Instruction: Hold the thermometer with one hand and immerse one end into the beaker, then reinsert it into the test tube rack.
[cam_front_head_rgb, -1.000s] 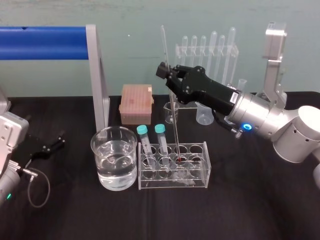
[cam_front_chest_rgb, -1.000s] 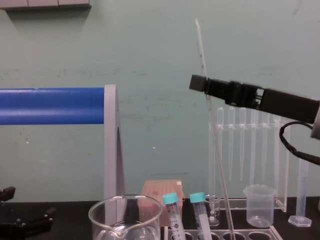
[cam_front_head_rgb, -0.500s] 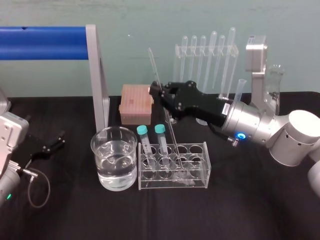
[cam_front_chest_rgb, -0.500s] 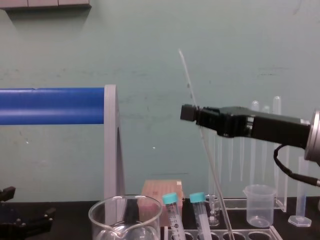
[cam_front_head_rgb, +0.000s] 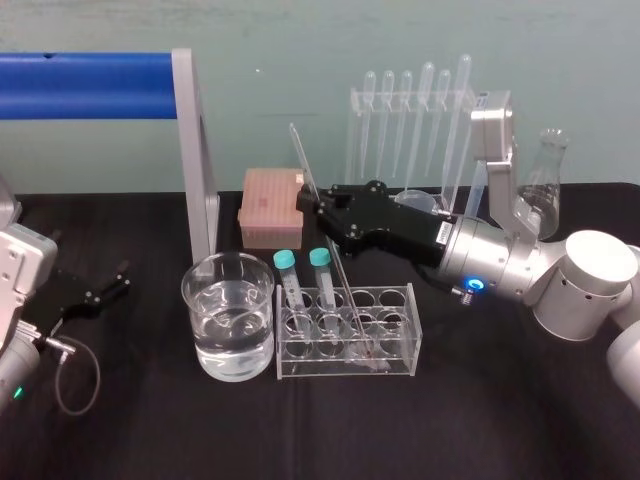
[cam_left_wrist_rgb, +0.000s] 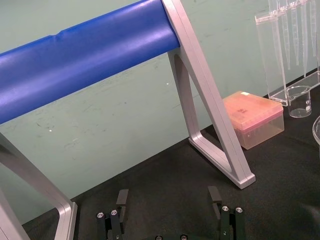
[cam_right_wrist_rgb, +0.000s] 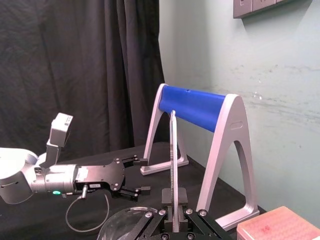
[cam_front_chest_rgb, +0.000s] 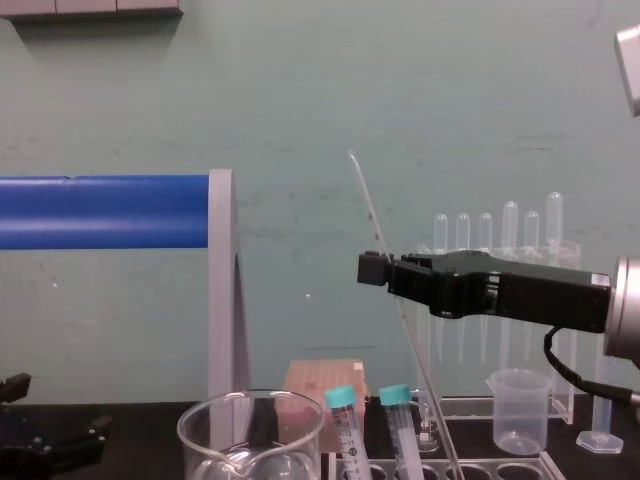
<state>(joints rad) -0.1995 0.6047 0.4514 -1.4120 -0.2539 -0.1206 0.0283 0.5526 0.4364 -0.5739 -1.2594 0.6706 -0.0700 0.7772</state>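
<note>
The thermometer (cam_front_head_rgb: 298, 150) is clamped between the fingers of the right gripper (cam_front_head_rgb: 308, 200), which is held out level above the back of the test tube rack (cam_front_head_rgb: 400, 292). The grip is taken on the upper part of the rod, so that a short length stands above the fingers and the longer length runs down below them. The rod is tilted, its top leaning toward the robot's left, and its lower end is seen inside the rack, in a hole just right of the two teal-capped tubes (cam_front_head_rgb: 322, 272). In the right wrist view the rod (cam_right_wrist_rgb: 173, 150) is seen rising straight out from between the closed fingers. The beaker (cam_front_head_rgb: 215, 300), partly filled with clear liquid, stands just left of the rack. The left gripper (cam_front_head_rgb: 122, 278) is held above the black surface (cam_front_head_rgb: 150, 430) at far left, its fingers spread apart.
</note>
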